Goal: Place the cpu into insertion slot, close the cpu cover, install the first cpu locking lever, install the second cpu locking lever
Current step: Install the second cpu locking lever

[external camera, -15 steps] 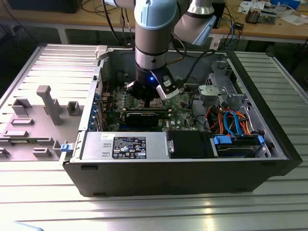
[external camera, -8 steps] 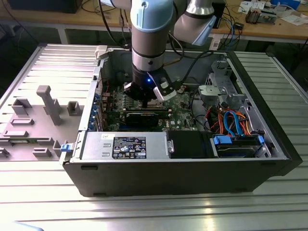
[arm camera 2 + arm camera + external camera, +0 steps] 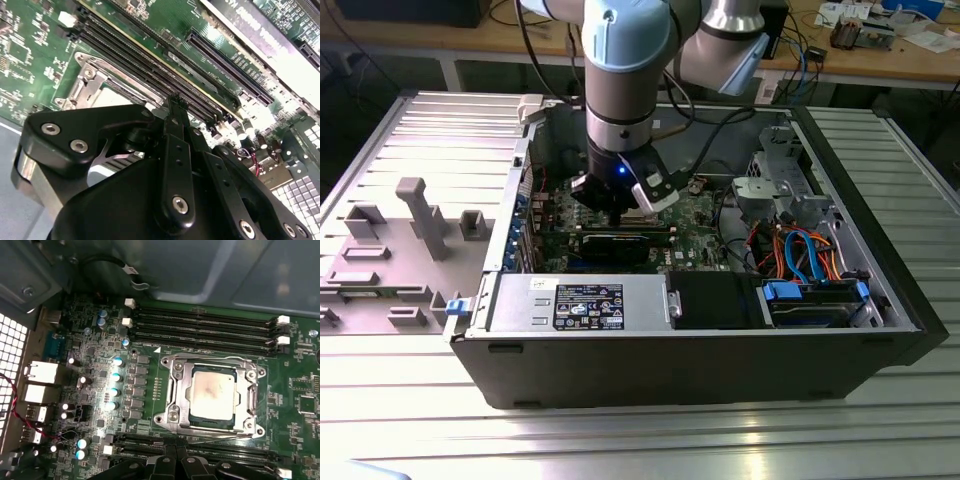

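In the first wrist view the cpu (image 3: 212,395), a dull silver square, lies flat in the insertion slot (image 3: 172,416) on the green board. The silver cpu cover (image 3: 251,400) lies down around it as a frame. Thin wire levers run along two sides of the frame, one by the memory slots (image 3: 215,359) and one on the near side (image 3: 220,437). My gripper (image 3: 177,461) hovers just off that near side, black fingers together and holding nothing. The second wrist view shows the fingertips (image 3: 176,102) above a corner of the cover (image 3: 87,82). In the exterior view the gripper (image 3: 620,208) is down inside the open computer case.
Long black memory slots (image 3: 205,322) flank the socket. A black expansion card (image 3: 620,245) lies in front of the gripper, with the power supply (image 3: 585,305) nearer the case's front wall. A drive cage with blue and orange cables (image 3: 800,250) fills the exterior view's right. A grey fixture (image 3: 420,220) stands at its left.
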You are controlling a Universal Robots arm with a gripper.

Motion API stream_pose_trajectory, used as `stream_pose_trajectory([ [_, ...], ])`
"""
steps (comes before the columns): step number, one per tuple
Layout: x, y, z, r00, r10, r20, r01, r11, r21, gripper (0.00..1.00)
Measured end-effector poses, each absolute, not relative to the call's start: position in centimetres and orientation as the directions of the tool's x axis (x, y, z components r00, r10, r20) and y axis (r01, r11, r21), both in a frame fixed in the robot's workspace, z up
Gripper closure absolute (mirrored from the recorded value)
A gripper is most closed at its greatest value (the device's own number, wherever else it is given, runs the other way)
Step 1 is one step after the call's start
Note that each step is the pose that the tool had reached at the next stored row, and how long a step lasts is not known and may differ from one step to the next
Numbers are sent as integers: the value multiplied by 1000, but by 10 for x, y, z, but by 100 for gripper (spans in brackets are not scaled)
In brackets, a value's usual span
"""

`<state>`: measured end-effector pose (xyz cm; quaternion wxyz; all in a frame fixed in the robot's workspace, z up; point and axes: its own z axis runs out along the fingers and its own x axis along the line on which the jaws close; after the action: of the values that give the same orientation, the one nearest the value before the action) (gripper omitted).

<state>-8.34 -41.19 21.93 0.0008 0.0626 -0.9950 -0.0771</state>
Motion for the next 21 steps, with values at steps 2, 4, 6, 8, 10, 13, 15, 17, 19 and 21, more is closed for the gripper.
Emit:
stream_pose_trajectory([
  [2, -85, -412, 218, -991, -131, -9, -131, 979, 157, 89],
  [4, -85, -412, 218, -991, -136, -9, -135, 978, 159, 89],
  [6, -86, -412, 218, -991, -136, -9, -136, 978, 159, 89],
  [8, -87, -412, 218, -991, -136, -9, -135, 978, 159, 89],
  [10, -87, -412, 217, -991, -136, -9, -136, 978, 160, 89],
  [13, -88, -412, 217, -991, -136, -9, -136, 978, 161, 89],
  [15, -88, -412, 215, -991, -132, -10, -132, 977, 165, 89],
  [17, -88, -412, 214, -993, -119, -10, -119, 978, 169, 89],
  [19, -90, -412, 213, -993, -114, -11, -114, 978, 172, 89],
  [21, -91, -412, 213, -993, -114, -11, -114, 977, 178, 89],
])
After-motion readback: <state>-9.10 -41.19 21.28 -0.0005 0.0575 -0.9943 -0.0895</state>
